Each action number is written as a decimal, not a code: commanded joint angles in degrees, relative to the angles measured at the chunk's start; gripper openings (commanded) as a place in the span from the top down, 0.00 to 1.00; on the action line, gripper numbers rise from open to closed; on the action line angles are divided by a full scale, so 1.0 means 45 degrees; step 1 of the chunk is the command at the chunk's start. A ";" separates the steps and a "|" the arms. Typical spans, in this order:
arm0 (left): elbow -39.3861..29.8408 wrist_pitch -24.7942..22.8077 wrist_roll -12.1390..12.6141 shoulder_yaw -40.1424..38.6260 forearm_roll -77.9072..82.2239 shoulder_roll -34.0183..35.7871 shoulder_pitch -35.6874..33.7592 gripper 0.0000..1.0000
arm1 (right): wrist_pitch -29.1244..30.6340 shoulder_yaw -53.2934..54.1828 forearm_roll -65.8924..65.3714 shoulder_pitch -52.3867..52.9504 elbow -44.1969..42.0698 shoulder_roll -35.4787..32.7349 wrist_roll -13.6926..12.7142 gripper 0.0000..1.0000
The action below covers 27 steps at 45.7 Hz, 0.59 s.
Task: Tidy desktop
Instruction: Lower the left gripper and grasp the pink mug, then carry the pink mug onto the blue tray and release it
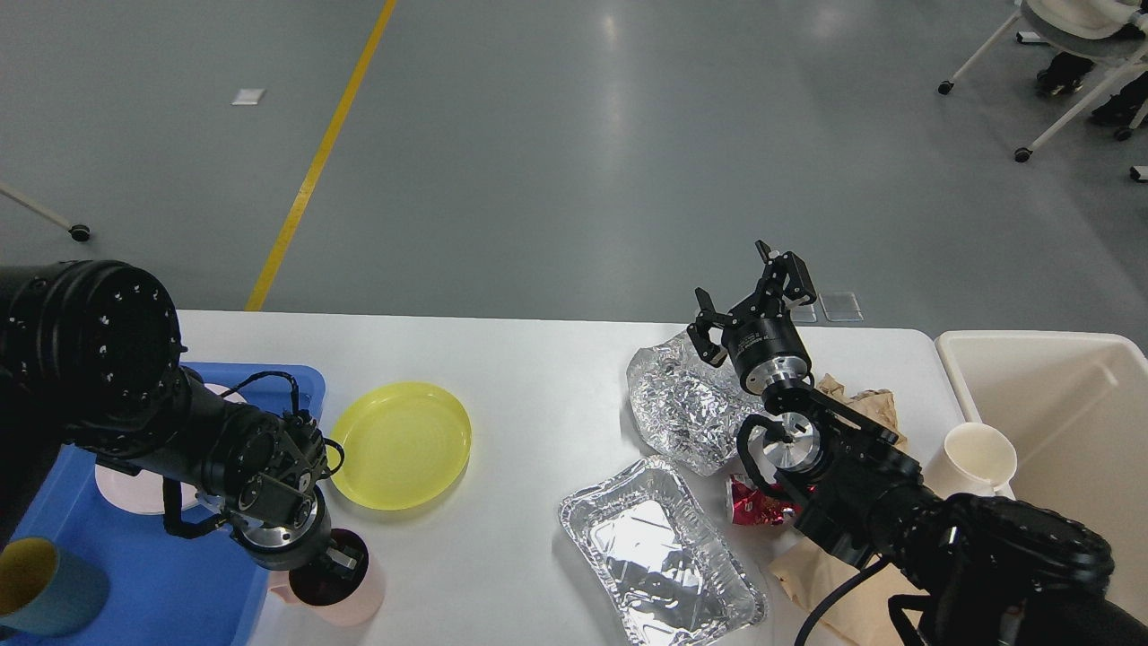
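While my right gripper (749,301) hangs above the far edge of the desktop (538,359) with its two fingers spread apart and nothing between them, my left gripper (327,561) points straight down into a pink cup (336,592) at the near left, and from this angle I cannot tell whether those fingers are apart or together. The desktop fills the middle of my view, running from the blue tray (170,583) on my left to the cream bin (1058,422) on my right.

I judge the tidying to be partway through, with sorting in hand: dishes go left, rubbish goes right. The tray holds a pale plate and a yellow-and-blue cup (40,588), while the yellow plate (401,444) lies just beside the tray on the bare top. On the right, the crumpled foil sheet (686,408), the foil tray (655,547), a red wrapper (758,502), brown paper (865,404) and a white paper cup (978,458) all wait near the bin.

My next move on the left calls for a firm hold on the cup's rim, then a lift across into the tray. On the right, I need to lower onto the crumpled foil and close gently, as it will deform
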 commanded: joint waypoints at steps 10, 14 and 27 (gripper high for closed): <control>-0.0019 -0.0306 -0.0038 -0.0079 0.0019 0.0351 -0.0474 1.00 | 0.0000 0.0000 0.0000 0.0013 0.0000 0.0000 0.0000 0.00; -0.0038 -0.1202 -0.0058 -0.0196 0.0019 0.0781 -0.0826 1.00 | 0.0000 0.0000 0.0000 0.0013 0.0000 0.0000 0.0000 0.00; 0.0078 -0.7353 -0.0233 -0.0763 0.0175 0.3358 -0.4477 1.00 | 0.0000 0.0000 0.0000 -0.0007 0.0000 0.0000 0.0000 0.00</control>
